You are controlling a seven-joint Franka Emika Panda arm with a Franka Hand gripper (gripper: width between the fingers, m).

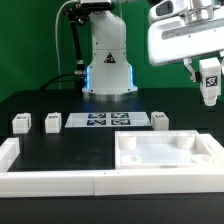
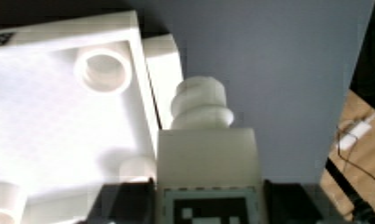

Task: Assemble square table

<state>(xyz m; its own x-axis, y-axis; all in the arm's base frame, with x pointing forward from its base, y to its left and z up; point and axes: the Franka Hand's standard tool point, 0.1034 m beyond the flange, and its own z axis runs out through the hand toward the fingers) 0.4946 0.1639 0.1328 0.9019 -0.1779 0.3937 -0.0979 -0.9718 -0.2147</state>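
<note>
Black table [image 1: 60,145] bears your large white square plastic slab [image 1: 165,152], seemingly with no legs fitted yet; three small white tagged leg blocks [image 1: 52,122] wait loose. Your gripper [image 1: 209,80] clamps the fourth leg block [image 2: 202,130] aloft near the slab.

Smooth matt white plastic with a faint sheen forms the tabletop [image 1: 150,160], at five o'clock in the exterior view on a dull black table [image 1: 60,150]. The table leg [image 2: 205,150] shows the same chalky plastic. At twelve o'clock, the robot base [image 1: 107,60] wears a glossy white shell.
</note>
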